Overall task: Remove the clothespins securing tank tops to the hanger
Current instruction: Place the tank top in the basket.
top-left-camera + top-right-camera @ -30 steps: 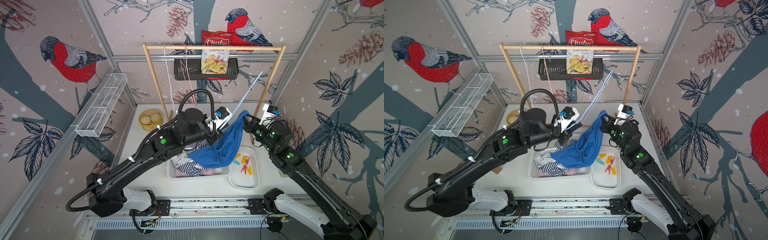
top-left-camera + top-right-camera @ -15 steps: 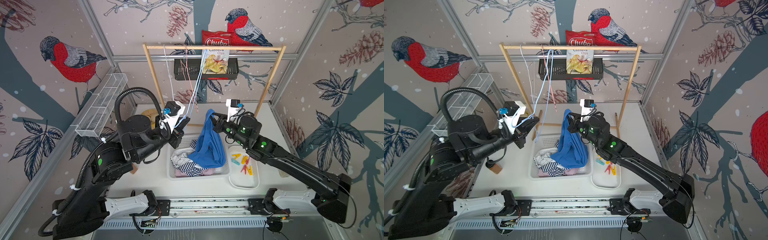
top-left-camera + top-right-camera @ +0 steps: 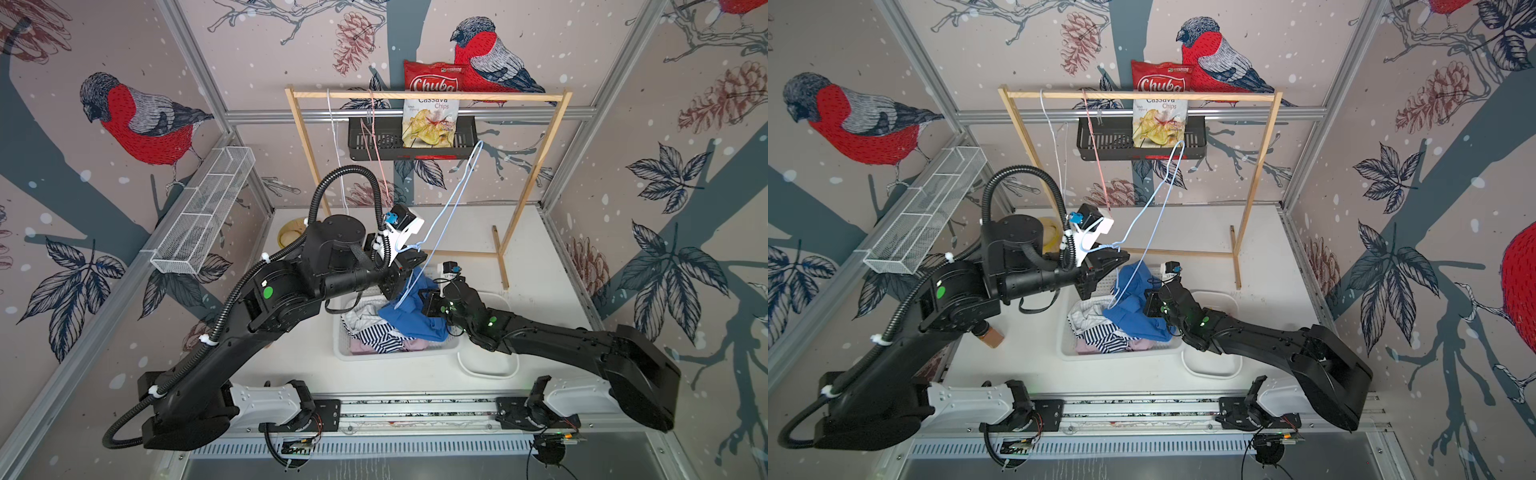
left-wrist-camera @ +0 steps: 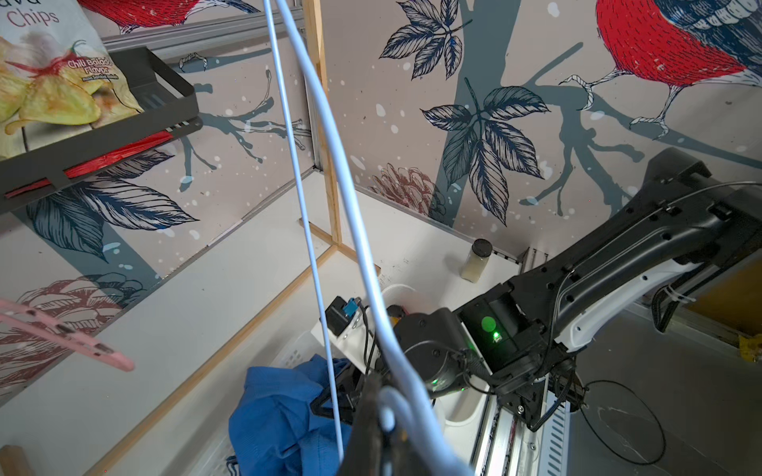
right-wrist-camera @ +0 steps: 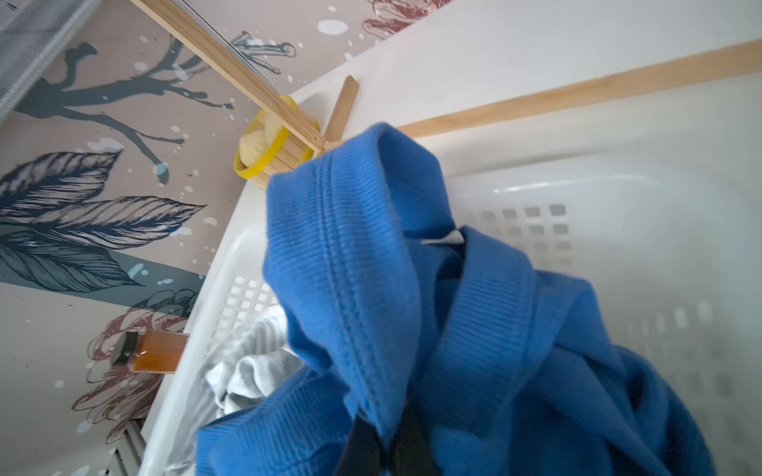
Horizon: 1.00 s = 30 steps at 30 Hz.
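Pinching a fold of the blue tank top (image 5: 371, 247), the right gripper (image 5: 385, 437) is clenched on the cloth just above the white basket (image 3: 399, 355). The rest of the top slumps into the basket over the striped tank top (image 3: 376, 334) and the pink tank top (image 3: 1142, 344). Of the clothespins (image 4: 400, 315) only a small red-and-yellow scrap shows, in the white tray (image 3: 490, 370) touching the basket's side, under the right arm.

Just beyond, the left gripper (image 3: 1115, 257) is clamped on the neck of the pale blue wire hanger (image 3: 449, 216). The hanger is tilted, its low end over the blue cloth; I cannot tell whether it passes through the top. Its hook is below the rail of the wooden rack (image 3: 498, 97).

Bare tabletop (image 3: 465, 232) lies between the basket and the rack's base bar. On the rail hang a white hanger (image 3: 332, 124) and a pink hanger (image 3: 374, 124). Behind is a black shelf (image 3: 374, 145) with a Chuba cassava chips bag (image 3: 430, 120).
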### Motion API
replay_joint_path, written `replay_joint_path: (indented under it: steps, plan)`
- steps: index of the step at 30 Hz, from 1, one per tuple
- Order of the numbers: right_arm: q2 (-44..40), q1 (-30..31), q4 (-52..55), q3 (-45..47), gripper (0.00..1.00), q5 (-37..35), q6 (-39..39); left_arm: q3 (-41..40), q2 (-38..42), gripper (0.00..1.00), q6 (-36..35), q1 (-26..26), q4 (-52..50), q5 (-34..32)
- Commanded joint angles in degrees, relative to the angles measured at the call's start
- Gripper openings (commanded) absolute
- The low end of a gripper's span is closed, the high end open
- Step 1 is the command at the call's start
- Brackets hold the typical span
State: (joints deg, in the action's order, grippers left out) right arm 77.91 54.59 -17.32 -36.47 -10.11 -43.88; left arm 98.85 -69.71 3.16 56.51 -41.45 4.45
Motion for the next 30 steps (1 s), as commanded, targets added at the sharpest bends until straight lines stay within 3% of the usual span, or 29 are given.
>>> replay_joint_path:
  steps: [1, 9, 13, 14, 16, 18, 22, 25, 30]
  plan:
    - [2.03, 0.03, -3.53, 0.70, 0.00, -0.39, -0.51, -0.58, -0.55, 0.00, 3.53, -0.51, 7.07, -1.57]
    - [-3.97, 0.31, -0.54, 6.51, 0.01, 1.76, 0.88, -2.51, -2.80, 0.00, 8.08, -6.52, 11.80, 0.40]
    - [-6.48, 0.58, 2.66, 8.62, 0.09, 2.95, 3.86, -2.87, -4.91, 0.00, 9.26, -7.64, 15.11, 3.37]
    - [-8.21, 0.52, 3.24, 8.86, 0.15, 2.59, 4.85, -2.87, -5.32, 0.00, 9.62, -7.72, 15.83, 3.61]
    - [-11.94, 0.43, 4.04, 9.05, 0.42, 2.42, 7.31, -3.73, -5.70, 0.00, 11.23, -7.75, 18.67, 3.37]
    - [-17.42, 0.73, 4.81, 9.26, 0.57, 1.23, 9.22, -4.64, -5.75, 0.00, 13.36, -7.88, 21.35, 3.19]
    - [-32.33, 4.47, 6.11, 10.86, 0.74, -5.06, 13.74, -7.18, -5.70, 0.00, 18.45, -7.92, 27.02, 4.31]
    - [-40.79, 8.79, 8.66, 10.99, 0.79, -12.35, 17.15, -10.59, -5.18, 0.00, 22.40, -7.96, 33.01, 4.27]
    - [-46.07, 19.48, 11.75, 9.18, 0.81, -28.46, 22.19, -13.75, -4.95, 0.00, 26.26, -7.84, 38.12, 1.04]
